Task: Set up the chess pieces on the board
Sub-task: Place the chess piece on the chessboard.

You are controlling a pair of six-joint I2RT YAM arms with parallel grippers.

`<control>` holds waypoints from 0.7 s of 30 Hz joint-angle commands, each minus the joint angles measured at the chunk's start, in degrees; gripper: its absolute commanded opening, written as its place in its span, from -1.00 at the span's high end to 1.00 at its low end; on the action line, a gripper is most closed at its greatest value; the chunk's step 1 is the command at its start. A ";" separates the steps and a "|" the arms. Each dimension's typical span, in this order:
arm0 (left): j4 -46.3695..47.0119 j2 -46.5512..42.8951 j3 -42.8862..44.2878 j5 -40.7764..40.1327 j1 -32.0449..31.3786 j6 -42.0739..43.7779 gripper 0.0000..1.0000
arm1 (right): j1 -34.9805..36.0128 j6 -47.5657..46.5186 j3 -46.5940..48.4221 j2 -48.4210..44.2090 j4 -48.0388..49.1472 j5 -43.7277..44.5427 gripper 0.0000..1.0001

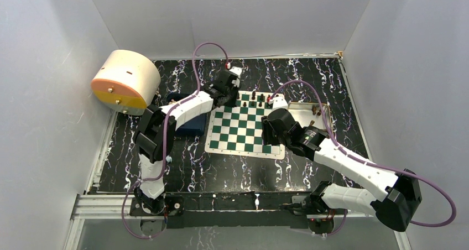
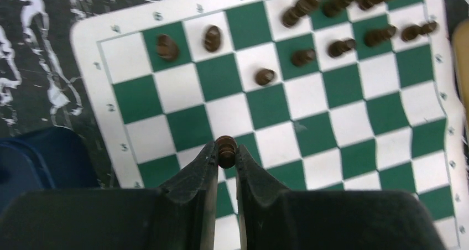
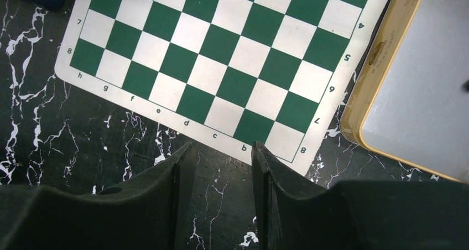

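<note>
Green-and-white board (image 1: 243, 131) is lying flat on the black marbled tabletop (image 1: 221, 172), between the two arms. Its right edge is rippling slightly in the left wrist view.

Left gripper (image 2: 225, 153) is hovering over the board's left side and pinching one small dark piece (image 2: 226, 144) between its fingertips. The jaws are nearly closed, with only the piece's width between them. The piece is sitting upright in the grip, its round top showing. From the overhead camera this gripper is sitting at the board's far-left corner.

Other chess pieces (image 2: 265, 76) are standing on the far rows. Two are sitting alone on squares near the far-left corner, a few are scattered one row in, and a blurred cluster is crowding the far-right corner. The exact squares in that cluster are too smeared to read.

Right gripper (image 3: 221, 150) is hanging over the board's near-right corner, by the b/c labels. Its jaws are standing apart with a clear gap and gripping nothing.

Gold tin tray (image 3: 384, 51) is lying just beside the board's right edge. A dark blue object (image 2: 38, 156) is sitting by the board's left edge. A cream-and-orange round container (image 1: 124, 81) is sitting at the far-left corner of the table.
</note>
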 commanded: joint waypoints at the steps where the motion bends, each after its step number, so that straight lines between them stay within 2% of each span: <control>1: 0.48 2.00 3.16 -0.84 3.41 0.27 0.92 | -0.20 -0.05 1.04 0.74 0.06 2.51 0.00; 21: 3.31 9.15 7.88 -0.16 5.72 2.68 0.92 | -0.17 -0.29 2.88 1.04 -2.10 3.85 0.00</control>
